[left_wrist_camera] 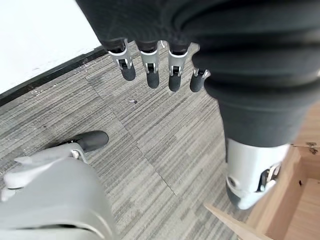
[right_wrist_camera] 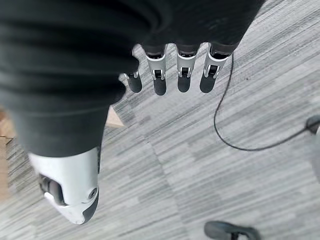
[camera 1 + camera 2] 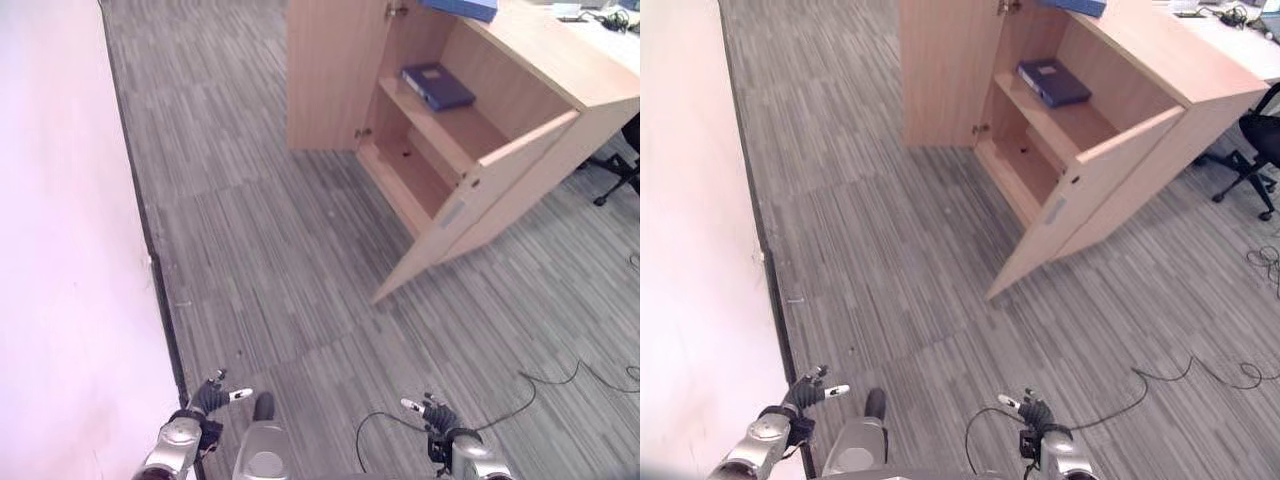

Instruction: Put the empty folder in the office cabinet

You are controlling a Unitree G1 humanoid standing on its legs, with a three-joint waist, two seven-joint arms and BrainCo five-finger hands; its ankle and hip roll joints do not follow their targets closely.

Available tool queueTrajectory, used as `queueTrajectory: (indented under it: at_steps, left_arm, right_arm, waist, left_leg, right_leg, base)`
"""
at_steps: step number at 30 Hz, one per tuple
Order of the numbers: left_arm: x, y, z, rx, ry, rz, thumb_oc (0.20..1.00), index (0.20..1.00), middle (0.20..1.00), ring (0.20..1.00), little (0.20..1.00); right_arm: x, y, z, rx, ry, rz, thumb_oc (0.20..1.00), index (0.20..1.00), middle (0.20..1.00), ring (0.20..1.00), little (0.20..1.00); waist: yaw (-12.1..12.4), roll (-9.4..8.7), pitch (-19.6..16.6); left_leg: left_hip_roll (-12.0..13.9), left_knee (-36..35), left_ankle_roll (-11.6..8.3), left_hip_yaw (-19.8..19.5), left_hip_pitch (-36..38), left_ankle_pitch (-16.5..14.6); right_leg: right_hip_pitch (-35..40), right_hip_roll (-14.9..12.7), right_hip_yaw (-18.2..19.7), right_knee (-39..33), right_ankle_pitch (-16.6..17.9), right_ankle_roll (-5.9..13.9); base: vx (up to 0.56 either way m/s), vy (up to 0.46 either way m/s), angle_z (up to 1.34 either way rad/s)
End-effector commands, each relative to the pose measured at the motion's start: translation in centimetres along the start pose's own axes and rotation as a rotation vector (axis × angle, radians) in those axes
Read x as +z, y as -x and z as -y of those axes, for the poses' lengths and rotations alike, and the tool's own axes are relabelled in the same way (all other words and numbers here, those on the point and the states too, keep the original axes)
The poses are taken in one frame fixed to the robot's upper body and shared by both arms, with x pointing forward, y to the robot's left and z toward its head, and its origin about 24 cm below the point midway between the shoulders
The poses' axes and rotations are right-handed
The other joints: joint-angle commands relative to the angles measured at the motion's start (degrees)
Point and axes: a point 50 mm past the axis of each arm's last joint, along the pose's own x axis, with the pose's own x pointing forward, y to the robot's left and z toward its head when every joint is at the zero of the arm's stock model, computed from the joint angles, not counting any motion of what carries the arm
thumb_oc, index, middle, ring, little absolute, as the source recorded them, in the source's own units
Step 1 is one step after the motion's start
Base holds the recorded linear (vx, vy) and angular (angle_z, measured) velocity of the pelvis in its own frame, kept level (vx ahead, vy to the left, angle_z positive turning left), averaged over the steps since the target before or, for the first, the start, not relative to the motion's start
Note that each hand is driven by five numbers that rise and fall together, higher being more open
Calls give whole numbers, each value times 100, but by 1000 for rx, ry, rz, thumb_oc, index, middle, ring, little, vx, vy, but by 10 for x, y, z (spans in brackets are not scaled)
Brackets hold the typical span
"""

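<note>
A dark blue folder (image 3: 438, 86) lies flat on the upper shelf of the light wood office cabinet (image 3: 520, 60), which stands at the far right with both doors swung open. The lower shelf (image 3: 415, 172) is bare. My left hand (image 3: 208, 398) hangs low near the wall, far from the cabinet, its fingers (image 1: 150, 70) straight over the carpet and holding nothing. My right hand (image 3: 437, 415) hangs low on the other side, with fingers (image 2: 180, 75) straight and nothing in them.
A pale wall (image 3: 60, 250) with a dark skirting runs along the left. The cabinet's right door (image 3: 470, 210) juts out over the grey carpet. A blue object (image 3: 462, 6) lies on the cabinet top. An office chair (image 3: 1255, 150) stands at the right.
</note>
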Motion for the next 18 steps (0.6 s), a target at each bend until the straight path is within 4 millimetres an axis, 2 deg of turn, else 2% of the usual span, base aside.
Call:
queueTrajectory:
  at_steps: [1, 3, 4, 5, 6, 7, 8, 9, 10, 12, 13, 14, 15, 16, 18]
  left_arm:
    - [15, 4, -17, 38, 9, 96, 1000, 1000, 1000, 1000, 1000]
    - [17, 3, -16, 43, 15, 101, 1000, 1000, 1000, 1000, 1000]
    - [17, 3, -15, 40, 15, 100, 1000, 1000, 1000, 1000, 1000]
    - [17, 3, -15, 40, 15, 101, 1000, 1000, 1000, 1000, 1000]
    - [16, 3, -14, 40, 9, 94, 1000, 1000, 1000, 1000, 1000]
    - [16, 3, -14, 40, 9, 94, 1000, 1000, 1000, 1000, 1000]
    - [14, 3, -13, 36, 6, 89, 1000, 1000, 1000, 1000, 1000]
    - [15, 3, -10, 19, -7, 89, 1000, 1000, 1000, 1000, 1000]
    - [15, 3, -10, 19, -7, 88, 1000, 1000, 1000, 1000, 1000]
    - [12, 1, -5, 6, -26, 69, 1000, 1000, 1000, 1000, 1000]
    - [12, 1, -4, 5, -26, 69, 1000, 1000, 1000, 1000, 1000]
    - [13, 0, 1, -9, -32, 75, 1000, 1000, 1000, 1000, 1000]
    - [13, 0, 1, -9, -32, 75, 1000, 1000, 1000, 1000, 1000]
    - [12, 2, 8, -30, -23, 82, 1000, 1000, 1000, 1000, 1000]
    - [10, 2, 10, -35, -12, 76, 1000, 1000, 1000, 1000, 1000]
  right_arm:
    - [39, -3, 10, -17, -71, 149, 1000, 1000, 1000, 1000, 1000]
    - [47, -3, 10, -16, -75, 178, 1000, 1000, 1000, 1000, 1000]
    - [49, -3, 12, -22, -82, 185, 1000, 1000, 1000, 1000, 1000]
    - [49, -3, 12, -22, -82, 185, 1000, 1000, 1000, 1000, 1000]
    - [49, -3, 14, -32, -89, 192, 1000, 1000, 1000, 1000, 1000]
    - [49, -2, 14, -32, -89, 192, 1000, 1000, 1000, 1000, 1000]
    - [48, -2, 18, -44, -94, 192, 1000, 1000, 1000, 1000, 1000]
    - [45, -1, 25, -72, -105, 185, 1000, 1000, 1000, 1000, 1000]
    - [45, -1, 25, -72, -104, 185, 1000, 1000, 1000, 1000, 1000]
    - [35, 1, 32, -105, -124, 151, 1000, 1000, 1000, 1000, 1000]
    - [34, 1, 32, -105, -123, 150, 1000, 1000, 1000, 1000, 1000]
    - [30, 2, 36, -117, -125, 138, 1000, 1000, 1000, 1000, 1000]
    - [30, 2, 36, -117, -124, 138, 1000, 1000, 1000, 1000, 1000]
    - [19, 6, 43, -134, -131, 114, 1000, 1000, 1000, 1000, 1000]
    - [17, 6, 45, -143, -131, 107, 1000, 1000, 1000, 1000, 1000]
  waist:
    - [118, 427, 25]
    - [-14, 535, 184]
    - [-59, 579, 217]
    - [-62, 578, 222]
    - [-85, 590, 237]
    - [-101, 587, 253]
    - [-130, 559, 280]
    - [-169, 532, 325]
    - [-173, 534, 357]
    - [-271, 528, 350]
    - [-271, 536, 357]
    - [-347, 543, 371]
    - [-347, 547, 374]
    - [-447, 558, 287]
    - [-460, 600, 240]
  left_leg:
    - [252, -29, 98, -128, -31, 4]
    - [75, -138, 185, -142, 266, -79]
    - [12, -200, 209, -124, 380, -107]
    - [9, -200, 210, -127, 384, -107]
    - [-58, -251, 220, -57, 503, -170]
    - [-69, -254, 218, -71, 523, -177]
    - [-144, -298, 210, -21, 657, -269]
    - [-265, -396, 150, 36, 918, -378]
    - [-265, -392, 141, 31, 966, -408]
    - [-310, -441, 41, 93, 1206, -587]
    - [-306, -444, 37, 91, 1229, -605]
    - [-333, -422, 46, 181, 1304, -582]
    - [-333, -425, 46, 181, 1309, -579]
    - [-370, -384, 9, 204, 1388, -654]
    - [-354, -381, -10, 269, 1438, -671]
  right_leg:
    - [-526, 303, -652, 1035, -79, 21]
    - [-943, 601, -710, 1273, -325, 2]
    - [-1073, 703, -868, 1154, -370, 33]
    - [-1068, 700, -870, 1156, -372, 33]
    - [-1170, 655, -1130, 990, -385, 39]
    - [-1147, 641, -1145, 1004, -407, 39]
    - [-1122, 444, -1506, 710, -493, -8]
    - [-1124, 170, -2239, 20, -759, -339]
    - [-1083, 163, -2241, 48, -802, -333]
    - [-1122, 16, -2544, -442, -761, -342]
    - [-1103, 19, -2547, -431, -780, -335]
    - [-1098, -42, -2565, -466, -594, -405]
    - [-1091, -39, -2565, -473, -588, -405]
    - [-879, 155, -2320, -873, -740, -543]
    - [-804, 171, -2352, -955, -749, -583]
  base:
    - [129, 376, -9]
    - [166, 386, -33]
    - [103, 176, -36]
    - [111, 126, -16]
    - [62, 55, 9]
    - [148, 91, 18]
    - [249, 77, 22]
    - [255, 75, 7]
    - [219, 47, -4]
    - [202, 9, -3]
    - [167, 14, 12]
    - [24, 10, 11]
    - [110, -14, 21]
    - [129, -25, 18]
    - [83, -14, -10]
